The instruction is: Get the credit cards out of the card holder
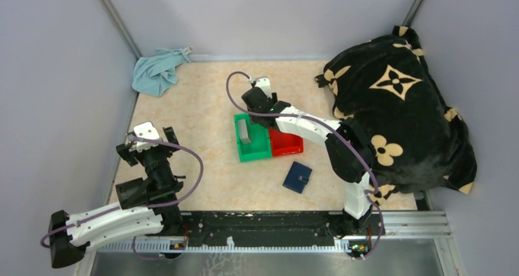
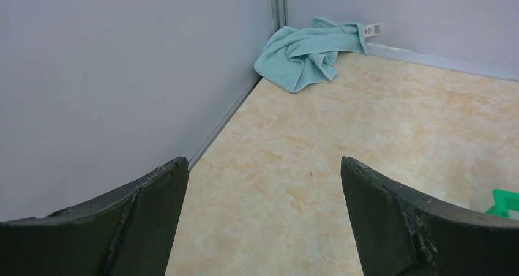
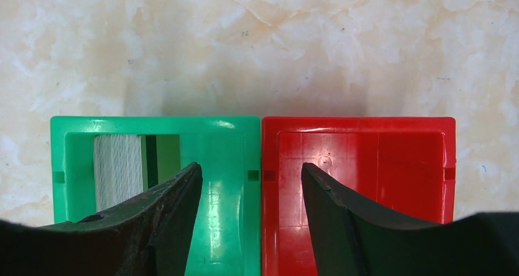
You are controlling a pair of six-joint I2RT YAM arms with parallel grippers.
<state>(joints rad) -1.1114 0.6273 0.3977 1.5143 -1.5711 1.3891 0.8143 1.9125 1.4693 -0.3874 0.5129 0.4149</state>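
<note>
The card holder [image 1: 297, 177], a navy-blue square wallet, lies folded shut on the table in front of the bins, with no gripper touching it. A grey ribbed block rests in the green bin [image 1: 252, 152] [image 3: 159, 123]. My right gripper [image 1: 262, 103] [image 3: 251, 172] hovers over the seam between the green bin and the red bin [image 1: 289, 146] [image 3: 367, 124]. Its jaws stand apart with nothing held between them. My left gripper [image 1: 156, 135] [image 2: 263, 166] is wide open over bare table at the left, far from the wallet.
A light blue towel [image 1: 158, 71] [image 2: 309, 52] is bunched in the far left corner. A black flower-patterned blanket [image 1: 398, 104] fills the right side. Grey walls enclose the table on three sides.
</note>
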